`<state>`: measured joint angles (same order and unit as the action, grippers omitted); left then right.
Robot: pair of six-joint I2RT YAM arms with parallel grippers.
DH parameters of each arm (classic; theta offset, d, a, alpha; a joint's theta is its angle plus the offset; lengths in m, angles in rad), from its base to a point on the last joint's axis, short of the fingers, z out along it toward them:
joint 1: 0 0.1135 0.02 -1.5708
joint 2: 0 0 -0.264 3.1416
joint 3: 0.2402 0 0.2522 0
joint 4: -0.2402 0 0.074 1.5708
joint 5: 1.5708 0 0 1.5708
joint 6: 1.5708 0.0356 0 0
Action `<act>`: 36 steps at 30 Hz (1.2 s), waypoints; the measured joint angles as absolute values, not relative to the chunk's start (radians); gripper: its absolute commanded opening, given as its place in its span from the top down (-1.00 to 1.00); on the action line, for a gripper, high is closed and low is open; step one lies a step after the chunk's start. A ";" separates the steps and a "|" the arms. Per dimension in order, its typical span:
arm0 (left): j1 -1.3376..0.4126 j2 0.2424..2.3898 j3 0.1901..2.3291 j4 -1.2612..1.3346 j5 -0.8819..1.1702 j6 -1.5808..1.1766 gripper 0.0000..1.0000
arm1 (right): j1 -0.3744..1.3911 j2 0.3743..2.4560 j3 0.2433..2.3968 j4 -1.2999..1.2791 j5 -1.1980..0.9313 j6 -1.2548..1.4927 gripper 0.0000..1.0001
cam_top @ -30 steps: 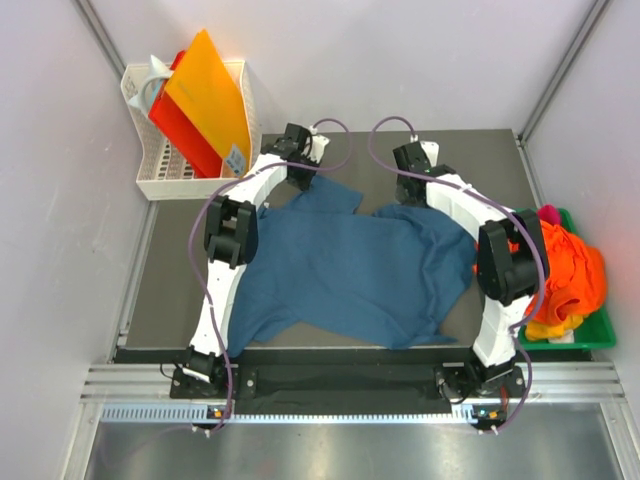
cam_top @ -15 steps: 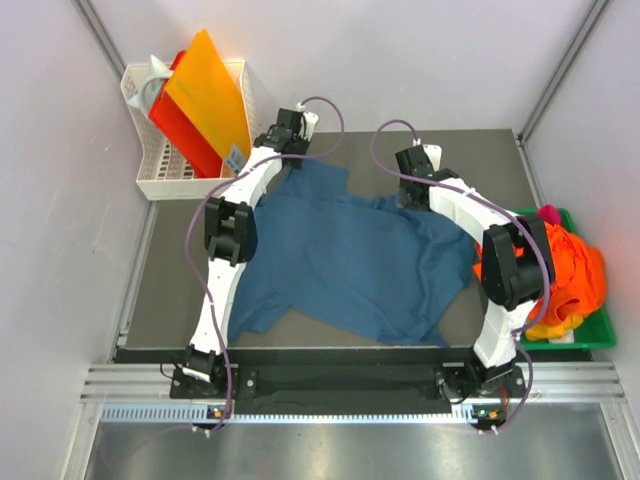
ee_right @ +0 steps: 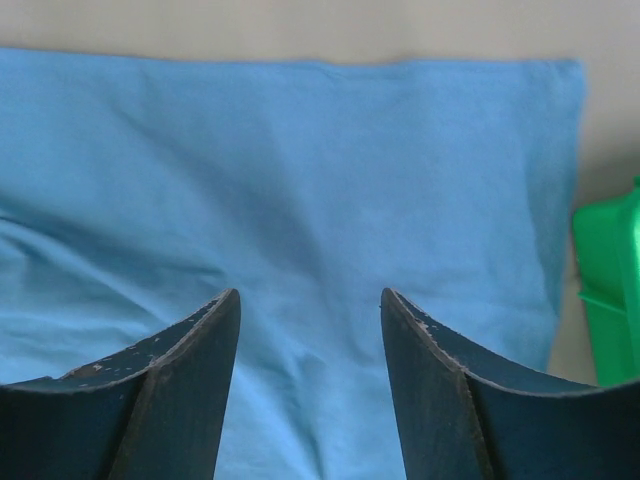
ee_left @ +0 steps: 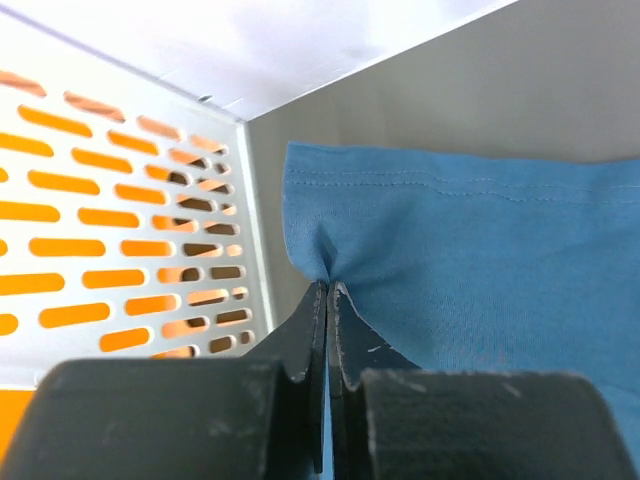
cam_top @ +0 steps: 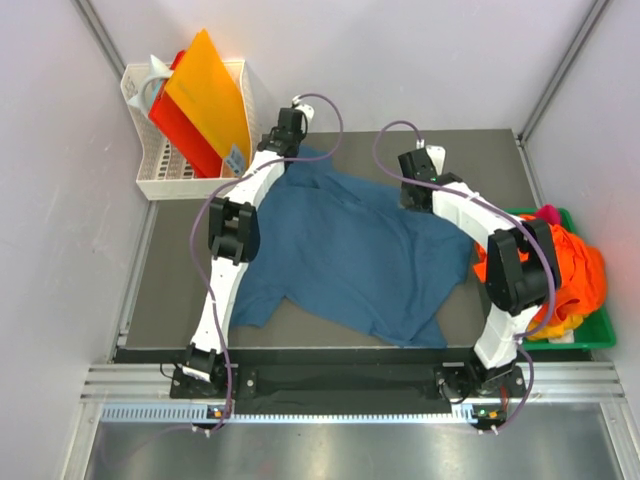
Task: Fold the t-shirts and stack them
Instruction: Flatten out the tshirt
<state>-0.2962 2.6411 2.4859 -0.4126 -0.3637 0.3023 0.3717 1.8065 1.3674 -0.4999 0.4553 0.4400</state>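
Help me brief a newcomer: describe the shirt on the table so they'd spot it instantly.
Across the middle of the dark table lies the t-shirt, one far corner pinched in the left claw. It alone is teal-blue and spread out; the other shirts sit bunched in the green tray.

We see the blue t-shirt as soft, matt knit cloth, faintly wrinkled, with a stitched hem. The table under it looks smooth, matt and grey. The basket is white slotted plastic with a slight sheen, and the tray is glossy green plastic. The 2 fingers of the right gripper are hard, matt black, scuffed pale along their edges. The orange t-shirts look like crumpled matt cloth.
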 measured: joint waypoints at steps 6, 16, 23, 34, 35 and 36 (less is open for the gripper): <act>-0.278 2.663 2.486 -0.384 -0.443 0.345 0.57 | 0.371 1.757 1.335 -0.492 0.480 0.446 -0.32; -0.239 2.576 2.392 -0.360 -0.355 0.311 -0.74 | 0.364 1.768 1.355 -0.492 0.488 0.474 -0.17; -0.247 2.260 2.124 -0.408 -0.173 0.236 -0.66 | 0.302 1.908 1.488 -0.511 0.452 0.503 -0.17; -0.251 1.934 1.761 -0.502 -0.007 0.196 -0.60 | 0.213 2.103 1.691 -0.606 0.417 0.550 -0.21; -0.251 1.934 1.737 -0.506 -0.007 0.195 -0.60 | 0.201 2.108 1.698 -0.612 0.413 0.555 -0.21; -0.251 1.935 1.713 -0.515 -0.006 0.193 -0.60 | 0.184 2.115 1.707 -0.622 0.408 0.562 -0.21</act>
<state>-0.2508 1.9350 1.7126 -0.5148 -0.0063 0.1928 0.1837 2.1151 1.7065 -0.6216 0.4084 0.5617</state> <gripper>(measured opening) 0.802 0.608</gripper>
